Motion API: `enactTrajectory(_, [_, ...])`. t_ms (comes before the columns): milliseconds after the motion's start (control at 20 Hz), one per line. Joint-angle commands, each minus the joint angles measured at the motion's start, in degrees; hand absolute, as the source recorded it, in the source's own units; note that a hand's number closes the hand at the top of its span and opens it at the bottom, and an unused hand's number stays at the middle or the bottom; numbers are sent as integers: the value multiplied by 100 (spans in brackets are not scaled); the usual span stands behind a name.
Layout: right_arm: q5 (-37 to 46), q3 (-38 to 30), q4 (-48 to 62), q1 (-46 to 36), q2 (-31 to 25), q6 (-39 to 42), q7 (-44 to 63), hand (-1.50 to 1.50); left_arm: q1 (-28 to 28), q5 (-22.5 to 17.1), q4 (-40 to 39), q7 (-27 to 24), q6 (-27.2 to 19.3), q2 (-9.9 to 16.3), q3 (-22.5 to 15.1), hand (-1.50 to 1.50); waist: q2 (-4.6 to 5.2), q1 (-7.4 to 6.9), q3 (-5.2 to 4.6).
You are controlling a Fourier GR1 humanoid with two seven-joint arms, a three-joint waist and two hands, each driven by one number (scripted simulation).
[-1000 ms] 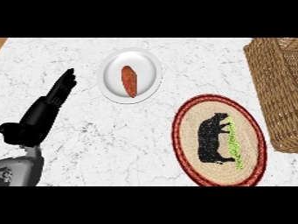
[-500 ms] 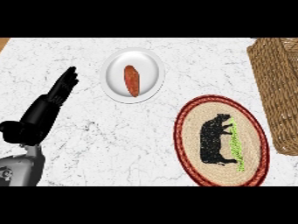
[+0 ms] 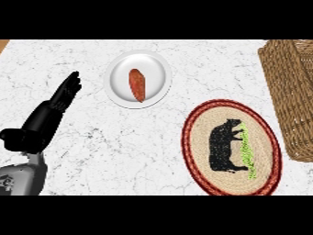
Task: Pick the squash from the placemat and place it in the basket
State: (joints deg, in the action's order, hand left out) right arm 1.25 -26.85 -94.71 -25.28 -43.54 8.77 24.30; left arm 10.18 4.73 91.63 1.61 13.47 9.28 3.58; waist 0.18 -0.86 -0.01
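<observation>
Nothing has shifted but my view, so my left robot hand (image 3: 57,103) rests open on the counter (image 3: 118,151), the squash (image 3: 248,153) lies untouched on the white plate, and next I must reach it, then the basket (image 3: 301,96).

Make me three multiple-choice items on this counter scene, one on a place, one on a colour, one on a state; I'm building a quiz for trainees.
1. Where does the squash lie?
A. on the placemat
B. on the plate
C. in the basket

2. What colour is the vegetable on the white plate?
A. green
B. orange-red
C. black

3. How is the left hand?
A. curled round the squash
B. open, fingers straight, holding nothing
C. inside the basket

Answers: 1 B, the squash lies on the white plate, not on the mat with the black animal figure. 2 B, it shows orange-red against the white. 3 B, the hand is at the view's left, well apart from the mat and from the basket.
</observation>
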Motion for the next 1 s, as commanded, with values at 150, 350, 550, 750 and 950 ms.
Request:
enactTrajectory(150, [471, 235, 2014, -353, -15, 18, -1513, 150, 40, 170, -316, -293, -112, -87, -15, 0, 4, 27, 3])
enactTrajectory(350, [637, 197, 2928, -659, -74, -112, -2174, 150, -3, 205, 34, 30, -192, -214, -149, 0, -4, 22, 3])
enactTrajectory(550, [1064, 219, 3987, -1015, -35, -679, -3131, 150, 251, -54, -283, -125, 124, 133, 202, 0, 22, -24, 6])
enactTrajectory(750, [1186, 164, 4789, -1190, -185, -790, -3936, 150, -25, -64, 415, 369, 63, 31, 64, 0, 6, -33, 8])
enactTrajectory(950, [841, -218, 5015, -1629, 163, -1333, -3659, 150, 78, 174, -445, -279, -33, -77, 10, 0, 26, -15, 5])
